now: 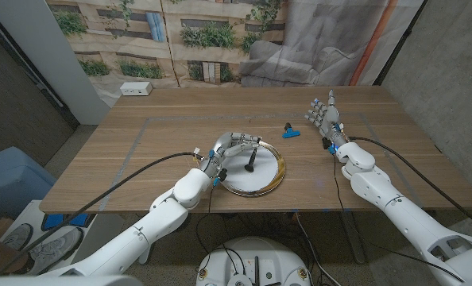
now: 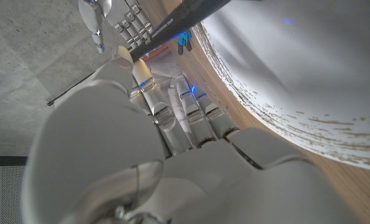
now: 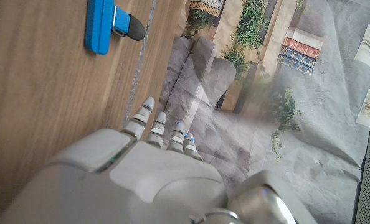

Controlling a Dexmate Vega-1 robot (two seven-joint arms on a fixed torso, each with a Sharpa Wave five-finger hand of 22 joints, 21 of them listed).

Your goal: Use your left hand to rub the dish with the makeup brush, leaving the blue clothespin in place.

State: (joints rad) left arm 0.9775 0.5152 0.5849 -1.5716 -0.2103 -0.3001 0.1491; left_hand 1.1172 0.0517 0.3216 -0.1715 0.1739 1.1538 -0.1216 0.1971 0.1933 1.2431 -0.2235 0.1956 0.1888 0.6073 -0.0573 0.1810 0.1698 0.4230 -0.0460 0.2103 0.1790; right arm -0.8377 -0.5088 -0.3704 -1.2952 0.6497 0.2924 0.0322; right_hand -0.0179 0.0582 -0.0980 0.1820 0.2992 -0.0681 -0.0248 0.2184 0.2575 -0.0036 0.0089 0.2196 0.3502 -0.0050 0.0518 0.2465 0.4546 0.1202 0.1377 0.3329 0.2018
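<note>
Head view: left hand [image 1: 230, 148] pinches the makeup brush [image 1: 253, 161], whose black head stands on the white, gold-rimmed dish [image 1: 272, 184] near the tabletop's [image 1: 141, 167] front edge. Blue clothespin [image 1: 290, 132] lies on the wood beyond the dish, apart from it. Right hand [image 1: 326, 119] stands to the clothespin's right, fingers spread, holding nothing.

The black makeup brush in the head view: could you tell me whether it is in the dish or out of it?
In it. The black makeup brush, held by the left hand, has its tip down on the white gold-rimmed dish.
</note>
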